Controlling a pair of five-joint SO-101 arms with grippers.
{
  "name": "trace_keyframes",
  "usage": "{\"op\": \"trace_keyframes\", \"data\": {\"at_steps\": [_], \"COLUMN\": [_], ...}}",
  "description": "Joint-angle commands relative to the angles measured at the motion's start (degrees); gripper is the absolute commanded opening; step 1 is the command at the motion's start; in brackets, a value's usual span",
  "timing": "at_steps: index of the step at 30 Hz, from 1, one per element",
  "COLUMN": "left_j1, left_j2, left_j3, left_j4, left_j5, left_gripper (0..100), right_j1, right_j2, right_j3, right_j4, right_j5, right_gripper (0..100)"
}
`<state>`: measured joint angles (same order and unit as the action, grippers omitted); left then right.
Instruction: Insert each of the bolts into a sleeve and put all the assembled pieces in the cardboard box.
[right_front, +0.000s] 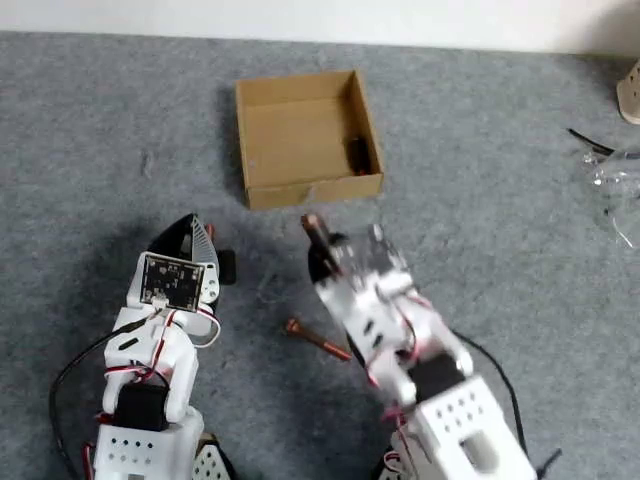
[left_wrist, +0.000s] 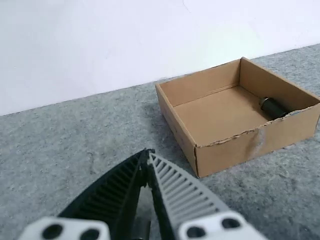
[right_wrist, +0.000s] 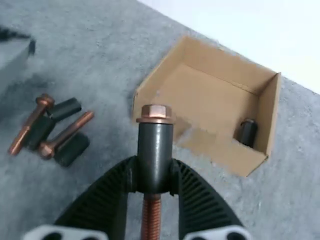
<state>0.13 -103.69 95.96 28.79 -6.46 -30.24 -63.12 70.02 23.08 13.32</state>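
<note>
Resting off to the side, the left gripper (left_wrist: 149, 156) has its fingers pressed together on nothing; a loose bolt (right_front: 318, 338) lies unsleeved between the arms; the right gripper (right_wrist: 155, 175) clamps a sleeve (right_wrist: 155, 140) with its seated bolt (right_wrist: 155, 114) through it, pointing toward the cardboard box (right_front: 300, 188), probably to drop it beside the finished piece (right_front: 358, 155) inside.

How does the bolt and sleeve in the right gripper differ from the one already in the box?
The held piece is clamped in the right gripper, outside the cardboard box; the boxed piece rests free on the box floor by a wall. The held piece shows its copper head and threaded shank; the boxed piece shows mostly dark sleeve. Both have a black sleeve.
</note>
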Motion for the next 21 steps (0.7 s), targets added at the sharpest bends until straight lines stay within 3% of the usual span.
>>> {"op": "trace_keyframes", "data": {"at_steps": [1,9,21], "left_j1": [1.19,1.19,1.19], "left_j2": [-0.22,-0.22,-0.22], "left_j3": [1.19,1.19,1.19], "left_j4": [-1.23,-1.32,-1.41], "left_j5": [-0.44,-0.44,-0.44], "left_gripper": [1,1,1], "right_j1": [1.54,10.77,17.19], "right_j2": [16.57,52.18,94.55], "right_j3": [-19.82,-50.42,-101.49], "right_j4": [-0.66,0.40,19.47], "right_j5": [0.70,0.79,0.79], "right_gripper": [0.5,0.5,0.5]}}
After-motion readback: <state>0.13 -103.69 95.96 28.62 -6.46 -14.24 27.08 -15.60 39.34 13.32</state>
